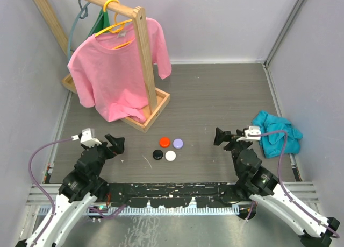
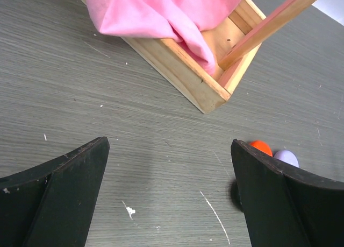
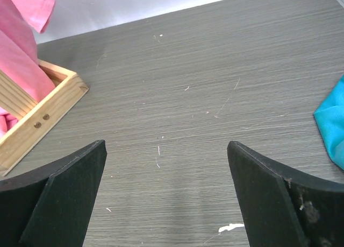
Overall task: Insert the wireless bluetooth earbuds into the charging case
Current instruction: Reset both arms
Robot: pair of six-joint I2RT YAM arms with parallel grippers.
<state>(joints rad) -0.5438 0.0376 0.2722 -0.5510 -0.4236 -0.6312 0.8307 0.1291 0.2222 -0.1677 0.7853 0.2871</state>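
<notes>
Reaching was the step in hand, and by my judgement it had hardly started, since nothing was picked up. Both the left gripper (image 1: 116, 145) and the right gripper (image 1: 221, 137) hovered low over the table (image 1: 215, 96) with jaws spread wide and nothing between them. A tight cluster of four small round discs in orange-red, purple, black and white lay on the table between the two arms, nearer the left one. That arm's wrist view caught the orange-red and purple ones just past its right-hand finger. I could not pick out a charging case apart from them. The next move probably called for one arm to swing inward over the cluster, descend on a single piece and close gently, since such small, smooth pieces could squirt out of wide jaws.
</notes>
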